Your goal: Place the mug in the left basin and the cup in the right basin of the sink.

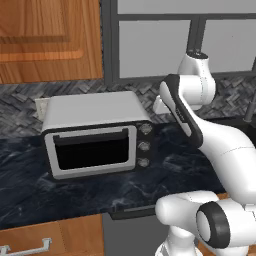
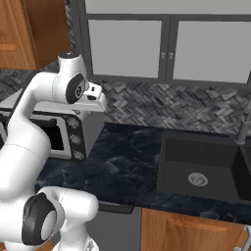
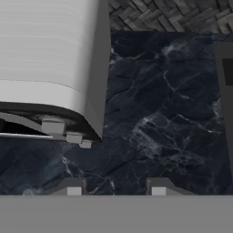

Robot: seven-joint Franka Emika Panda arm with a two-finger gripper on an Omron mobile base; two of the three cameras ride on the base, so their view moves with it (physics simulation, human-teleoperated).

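Fingertips of the gripper (image 3: 116, 187) are poking up at the bottom of the hand view, standing apart with nothing but dark marble counter (image 3: 159, 113) showing between them, so the jaws are open and carrying nothing; the hand is hanging high over the counter, looking down on the bare stretch between the toaster oven (image 1: 95, 137) and the sink (image 2: 201, 169); my read is that it is holding up there to survey the worktop, not to grasp; the oven is sitting back against the herringbone backsplash (image 2: 162, 105), its door shut and three knobs facing outward, leaving working room in front; the left basin (image 2: 196, 171) is lying off to the right of the arm, black, with its steel drain (image 2: 197, 179) at the floor, and it is holding nothing that I can see; the faucet (image 2: 241, 130) is rising at the far edge of the right base view; of the right basin I am seeing only a sliver past the divider; neither mug nor cup is turning up anywhere, so where they stand I cannot say; both placements are looking not yet begun; no brand, label or readable writing is showing on the oven or elsewhere.
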